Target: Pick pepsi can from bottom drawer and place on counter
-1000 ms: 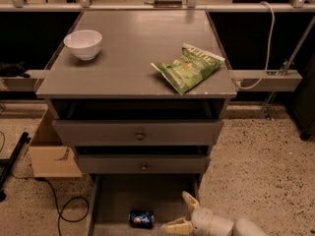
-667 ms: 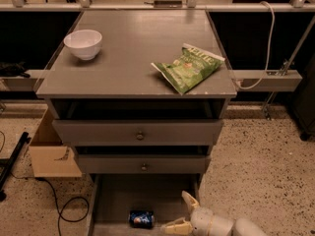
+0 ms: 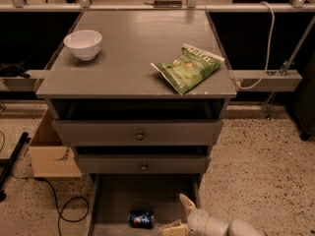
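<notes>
The pepsi can [image 3: 141, 219] is blue and lies on its side on the floor of the open bottom drawer [image 3: 118, 200], near the front. My gripper [image 3: 178, 215] is at the bottom edge of the view, just right of the can, with its two pale fingers spread open and empty. One finger [image 3: 186, 203] points up and the other [image 3: 170, 228] points left toward the can. The grey counter [image 3: 133, 48] is the cabinet's top, above the two knobbed drawers.
A white bowl [image 3: 82, 44] stands at the counter's back left. A green chip bag [image 3: 188, 67] lies at its right. A cardboard box [image 3: 51, 151] and a black cable [image 3: 66, 208] are on the speckled floor left of the cabinet.
</notes>
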`<state>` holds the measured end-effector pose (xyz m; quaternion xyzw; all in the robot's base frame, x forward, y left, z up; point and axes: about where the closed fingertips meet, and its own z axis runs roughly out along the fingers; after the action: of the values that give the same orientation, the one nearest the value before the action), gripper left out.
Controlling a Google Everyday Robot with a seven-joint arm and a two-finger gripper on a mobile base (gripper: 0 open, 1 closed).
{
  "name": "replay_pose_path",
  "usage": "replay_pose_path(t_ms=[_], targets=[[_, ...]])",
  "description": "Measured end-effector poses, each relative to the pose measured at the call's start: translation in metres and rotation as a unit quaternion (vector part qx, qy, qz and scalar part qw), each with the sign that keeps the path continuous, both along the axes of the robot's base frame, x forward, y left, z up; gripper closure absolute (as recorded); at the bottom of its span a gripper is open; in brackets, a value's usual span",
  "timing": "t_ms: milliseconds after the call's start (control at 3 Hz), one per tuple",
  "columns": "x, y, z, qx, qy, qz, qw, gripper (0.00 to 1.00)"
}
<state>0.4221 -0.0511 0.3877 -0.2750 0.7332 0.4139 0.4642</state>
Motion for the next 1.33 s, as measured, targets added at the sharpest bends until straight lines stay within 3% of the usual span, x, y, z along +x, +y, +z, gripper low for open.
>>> replay_pose_path(t_ms=[667,1333], targets=[[0.002,0.009,-0.045,-0.032,0.011,-0.003,0.9994,0.00],[0.002,0.017,-0.051,-0.041,0.014,-0.002,0.9990,0.00]])
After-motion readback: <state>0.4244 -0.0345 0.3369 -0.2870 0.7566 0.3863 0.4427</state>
